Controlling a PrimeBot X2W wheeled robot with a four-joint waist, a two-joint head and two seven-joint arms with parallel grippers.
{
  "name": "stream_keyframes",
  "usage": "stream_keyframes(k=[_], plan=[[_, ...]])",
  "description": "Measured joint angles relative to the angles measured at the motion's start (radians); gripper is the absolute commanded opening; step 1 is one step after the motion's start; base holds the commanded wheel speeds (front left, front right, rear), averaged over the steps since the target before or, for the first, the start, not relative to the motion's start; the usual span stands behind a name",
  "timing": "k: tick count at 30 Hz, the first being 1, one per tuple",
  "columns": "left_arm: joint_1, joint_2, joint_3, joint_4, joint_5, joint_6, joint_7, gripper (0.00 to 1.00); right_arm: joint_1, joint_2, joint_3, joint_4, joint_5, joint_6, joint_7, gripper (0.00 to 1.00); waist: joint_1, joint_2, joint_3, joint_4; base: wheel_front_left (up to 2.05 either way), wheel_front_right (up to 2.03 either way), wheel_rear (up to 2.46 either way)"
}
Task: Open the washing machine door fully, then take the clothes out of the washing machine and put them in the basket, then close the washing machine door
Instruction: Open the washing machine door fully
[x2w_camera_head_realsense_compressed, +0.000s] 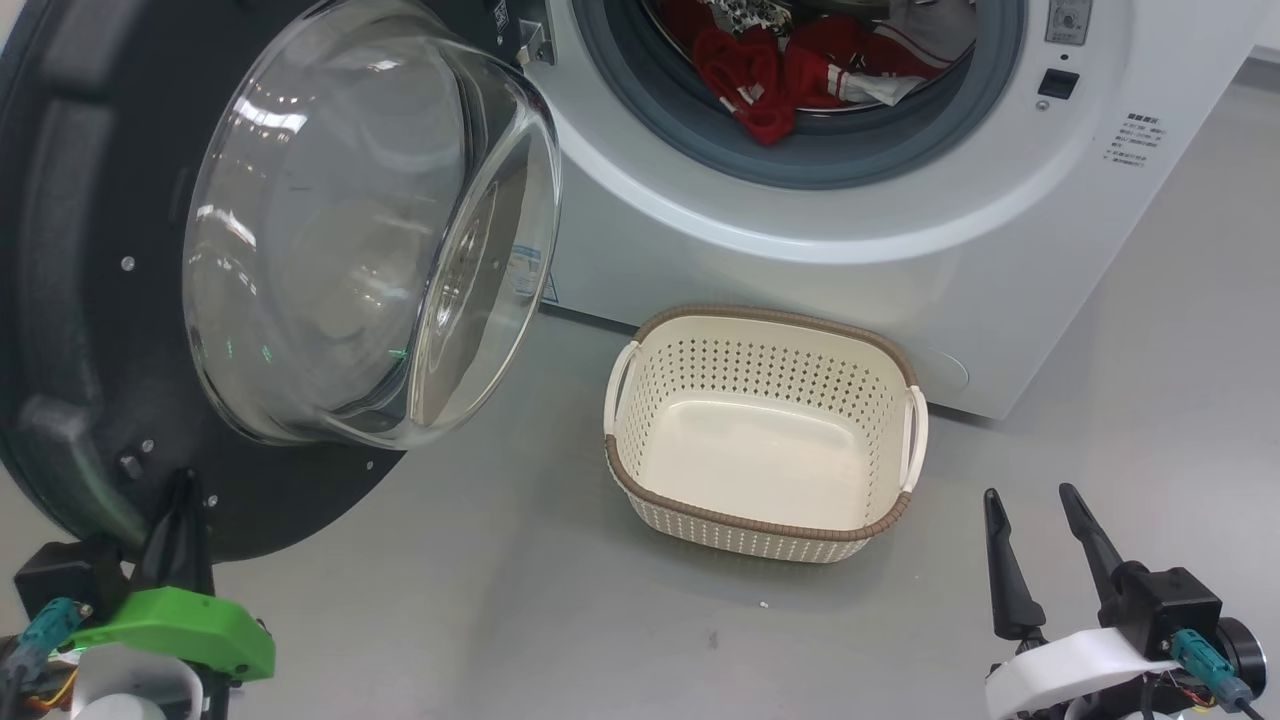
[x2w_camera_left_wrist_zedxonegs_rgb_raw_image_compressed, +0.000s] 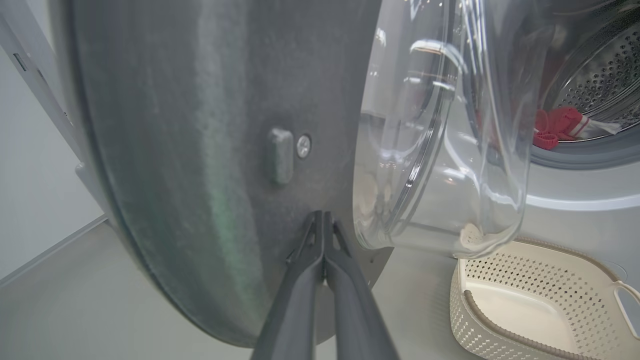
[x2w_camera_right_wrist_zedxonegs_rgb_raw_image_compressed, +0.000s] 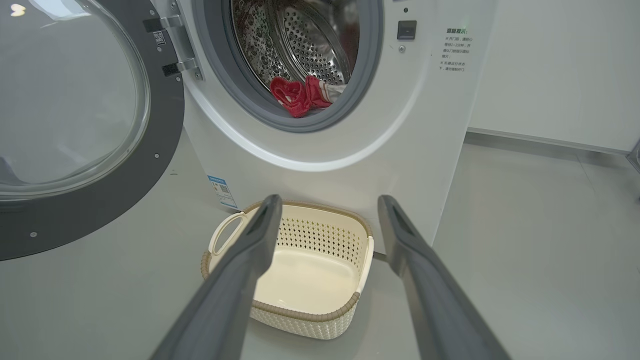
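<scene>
Nearest the lens, the left jaws are pinched fully shut on nothing. Their tips are set against the dark inner face of the washing machine door (x2w_camera_left_wrist_zedxonegs_rgb_raw_image_compressed: 200, 125) just below its glass bowl (x2w_camera_left_wrist_zedxonegs_rgb_raw_image_compressed: 440, 150), seemingly in contact, though the wide-angle view leaves that unsure. The door stands open to the robot's left, between the left jaws and the drum (x2w_camera_right_wrist_zedxonegs_rgb_raw_image_compressed: 310, 45), so the red clothes (x2w_camera_head_realsense_compressed: 770, 80), heaped at the drum's front lip, lie up and ahead of the right jaws, which are spread wide and empty. The cream basket (x2w_camera_head_realsense_compressed: 760, 450) sits on the floor (x2w_camera_head_realsense_compressed: 500, 600) just below that opening, so the right jaws probably have the clearer line.
</scene>
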Motion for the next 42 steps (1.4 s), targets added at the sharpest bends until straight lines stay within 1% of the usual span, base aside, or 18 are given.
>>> stream_keyframes(k=[10, 22, 28, 30, 35, 39, 42], plan=[[-0.034, 0.009, 0.049, 0.072, -0.016, 0.003, -0.027, 0.0, -0.001, 0.002, -0.003, 0.0, -0.007, 0.001, 0.0, 1.0, 0.0, 0.0, 0.007, -0.008, 0.0, 0.0, 0.0], [-0.056, 0.006, 0.077, 0.117, -0.022, 0.004, -0.061, 0.0, -0.008, 0.005, -0.007, 0.0, -0.008, 0.001, 0.0, 1.0, 0.0, 0.0, 0.012, -0.009, 0.0, 0.0, 0.0], [-0.056, -0.007, 0.077, 0.113, -0.022, 0.004, -0.066, 0.0, -0.01, 0.005, -0.009, 0.0, -0.008, 0.002, 0.0, 1.0, 0.0, 0.0, 0.012, -0.009, 0.0, 0.0, 0.0], [-0.056, -0.016, 0.075, 0.1, -0.022, 0.004, -0.07, 0.0, -0.01, 0.005, -0.009, 0.0, -0.009, 0.008, 0.0, 1.0, 0.0, 0.0, 0.012, -0.01, 0.0, 0.0, 0.0], [-0.053, -0.03, 0.058, 0.067, -0.01, 0.004, -0.073, 0.0, -0.01, 0.006, -0.01, 0.001, -0.01, 0.009, 0.0, 1.0, 0.0, 0.0, 0.007, -0.013, 0.0, 0.0, 0.0], [-0.045, -0.054, 0.043, 0.029, -0.007, -0.006, -0.079, 0.0, -0.01, 0.007, -0.013, 0.001, -0.01, 0.009, 0.0, 1.0, 0.0, 0.0, 0.002, -0.016, 0.0, 0.0, 0.0], [-0.023, -0.056, 0.022, 0.0, 0.007, -0.015, -0.079, 0.0, -0.01, 0.007, -0.024, -0.003, -0.01, 0.008, 0.0, 1.0, 0.0, 0.0, 0.0, -0.016, 0.0, 0.0, 0.0]])
